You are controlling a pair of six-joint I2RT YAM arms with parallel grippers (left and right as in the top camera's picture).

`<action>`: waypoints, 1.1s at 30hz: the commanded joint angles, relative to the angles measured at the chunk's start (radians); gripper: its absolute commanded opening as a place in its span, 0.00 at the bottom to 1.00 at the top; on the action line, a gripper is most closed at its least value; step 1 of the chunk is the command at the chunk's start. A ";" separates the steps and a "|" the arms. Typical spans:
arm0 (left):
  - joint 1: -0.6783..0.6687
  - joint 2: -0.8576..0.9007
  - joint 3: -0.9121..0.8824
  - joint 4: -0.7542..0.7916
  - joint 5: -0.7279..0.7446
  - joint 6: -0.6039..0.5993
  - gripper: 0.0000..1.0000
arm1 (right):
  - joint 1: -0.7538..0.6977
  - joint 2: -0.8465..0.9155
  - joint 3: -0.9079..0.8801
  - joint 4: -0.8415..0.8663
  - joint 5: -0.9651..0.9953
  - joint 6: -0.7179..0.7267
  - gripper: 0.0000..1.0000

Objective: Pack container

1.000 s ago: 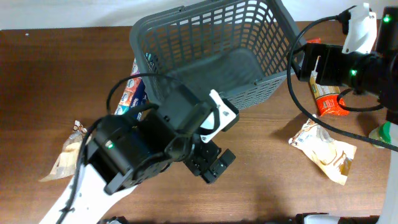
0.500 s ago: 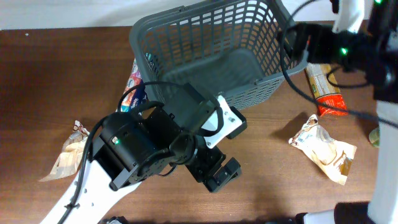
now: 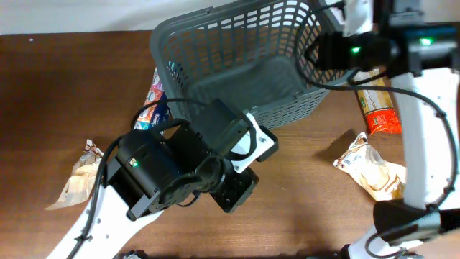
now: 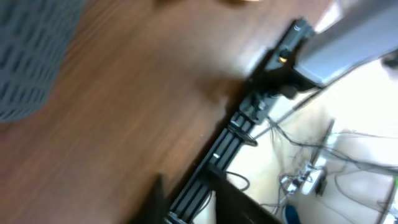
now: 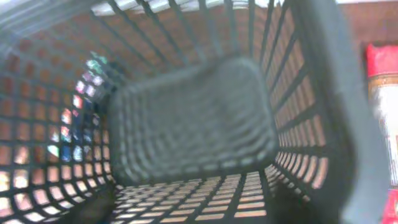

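Observation:
The container [image 3: 248, 75], a dark grey lattice basket, stands at the back middle of the table, and nothing shows inside it. My right gripper [image 3: 320, 54] hangs at its right rim. The right wrist view looks down into the container [image 5: 193, 118], and the jaws are too dark to read. My left gripper [image 3: 233, 193] is high over bare table in front of the basket, shut with nothing in it. The left wrist view is blurred, with a corner of the basket [image 4: 28, 56] at the left.
Packages lie around the basket: a blue patterned one [image 3: 152, 104] against its left side, a tan one [image 3: 77, 180] far left, an orange-red one [image 3: 377, 108] and a white-tan one [image 3: 374, 169] at the right. The table's front edge [image 4: 249, 118] is near my left gripper.
My right arm swung left from the orange-red package to the basket's right rim. My left gripper closed from wide open and drew back slightly.

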 commanded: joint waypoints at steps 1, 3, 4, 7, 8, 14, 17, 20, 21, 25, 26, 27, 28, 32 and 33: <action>-0.006 0.032 0.016 -0.005 -0.118 -0.091 0.02 | 0.076 0.031 0.018 -0.024 0.188 -0.011 0.35; -0.006 0.051 0.016 -0.007 -0.146 -0.121 0.02 | 0.114 0.039 0.018 -0.034 0.274 -0.011 0.30; -0.006 0.062 0.016 -0.008 -0.159 -0.138 0.02 | 0.132 0.040 0.018 -0.038 0.317 -0.010 0.27; -0.011 0.092 0.015 -0.008 -0.197 -0.171 0.02 | 0.171 0.040 0.018 -0.040 0.445 -0.006 0.20; -0.018 0.107 0.014 -0.008 -0.218 -0.190 0.02 | 0.180 0.040 0.018 -0.040 0.489 -0.006 0.17; -0.097 0.188 0.014 -0.008 -0.332 -0.318 0.02 | 0.177 0.040 0.018 -0.040 0.536 -0.006 0.04; -0.126 0.209 0.014 -0.008 -0.396 -0.364 0.02 | 0.175 0.040 0.018 -0.035 0.535 -0.006 0.04; -0.137 0.211 0.014 -0.005 -0.422 -0.393 0.02 | 0.176 0.040 0.018 -0.016 0.531 -0.006 0.04; -0.136 0.211 0.014 -0.003 -0.422 -0.393 0.02 | 0.176 0.040 0.018 -0.008 0.527 -0.007 0.04; -0.134 0.211 0.014 0.005 -0.431 -0.393 0.02 | 0.176 0.040 0.018 0.034 0.522 -0.006 0.04; -0.134 0.211 0.014 0.006 -0.435 -0.396 0.02 | 0.176 0.040 0.018 0.039 0.507 -0.007 0.04; -0.134 0.211 0.014 0.006 -0.443 -0.401 0.02 | 0.176 0.040 0.018 0.040 0.493 -0.007 0.04; -0.134 0.211 0.014 0.007 -0.448 -0.404 0.02 | 0.176 0.040 0.018 0.040 0.480 -0.007 0.04; -0.134 0.211 0.014 0.027 -0.488 -0.404 0.02 | 0.176 0.051 0.015 0.039 0.458 -0.007 0.04; -0.134 0.211 0.014 0.036 -0.493 -0.404 0.02 | 0.176 0.052 0.014 0.038 0.456 -0.007 0.04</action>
